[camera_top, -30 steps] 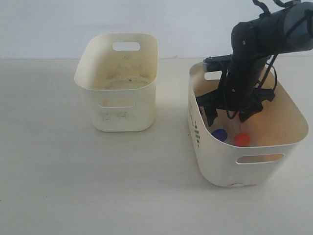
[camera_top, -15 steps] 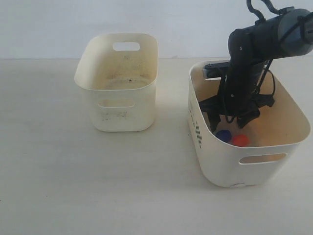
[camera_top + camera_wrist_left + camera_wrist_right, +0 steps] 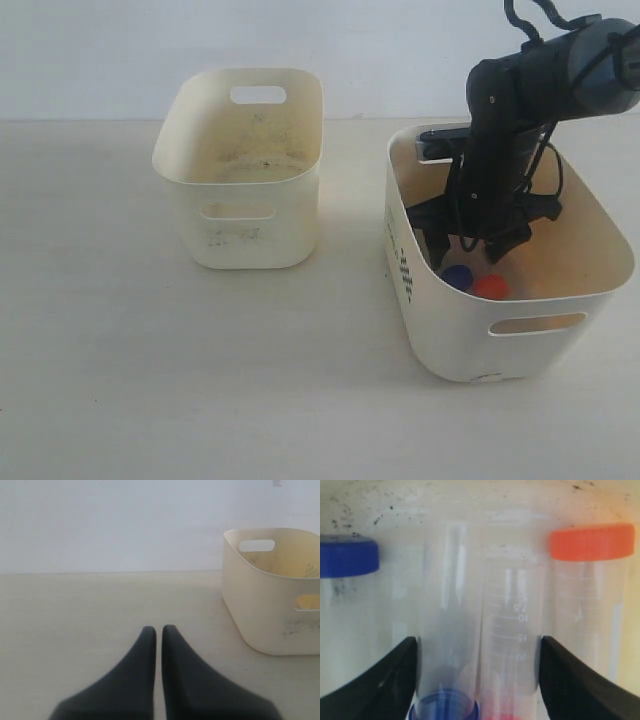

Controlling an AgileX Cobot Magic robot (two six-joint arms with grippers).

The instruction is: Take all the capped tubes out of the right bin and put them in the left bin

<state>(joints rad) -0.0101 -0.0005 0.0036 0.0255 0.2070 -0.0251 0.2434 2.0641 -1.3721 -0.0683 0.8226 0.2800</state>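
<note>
Pinches, with the black fingers (image 3: 380, 685) of the right gripper (image 3: 477, 650), the middle two of four small clear plastic capped tubes (image 3: 480, 605); finds all four side by side on the floor of the cream plastic right bin (image 3: 450, 330) with yellowish interior; holds the left gripper (image 3: 159, 630) fingers pressed together above the pale worktop (image 3: 150, 380), near the cream, smudge-fronted left bin (image 3: 250, 245).

Bare table (image 3: 350, 250) separates left bin (image 3: 250, 238) from right bin (image 3: 450, 335).
</note>
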